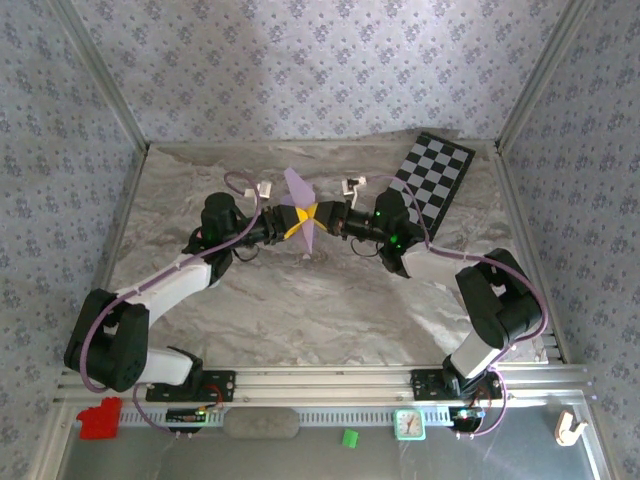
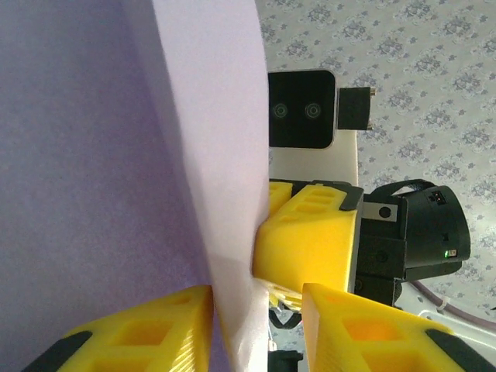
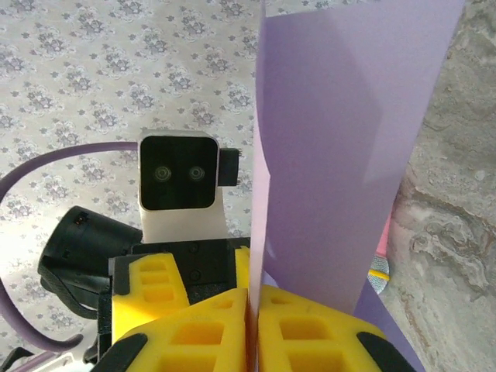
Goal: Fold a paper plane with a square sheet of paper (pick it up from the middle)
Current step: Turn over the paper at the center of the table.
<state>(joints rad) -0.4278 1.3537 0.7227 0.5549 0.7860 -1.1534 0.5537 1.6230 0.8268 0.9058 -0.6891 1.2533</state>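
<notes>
My paper (image 1: pixel 298 188) is plain pale lilac, deeper violet where it lies in shade. My fingers (image 3: pixel 310 341) are bright yellow with black edging, on black and white arms (image 1: pixel 180 275). The table (image 1: pixel 300 310) is grey-beige marble with darker veins. The walls (image 1: pixel 300 70) are pale grey with a small floral print. The board (image 1: pixel 432 178) is black-and-white chequered. Near me sit a red piece (image 1: pixel 98 418) and a green cube (image 1: pixel 350 437).

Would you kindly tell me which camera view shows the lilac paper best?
Top external: the lilac paper shows nearly whole, held up between the left hand and right hand. The right wrist view gives a tall strip rising from shut fingers; the left wrist view, a cropped close-up passing between its fingers.
</notes>
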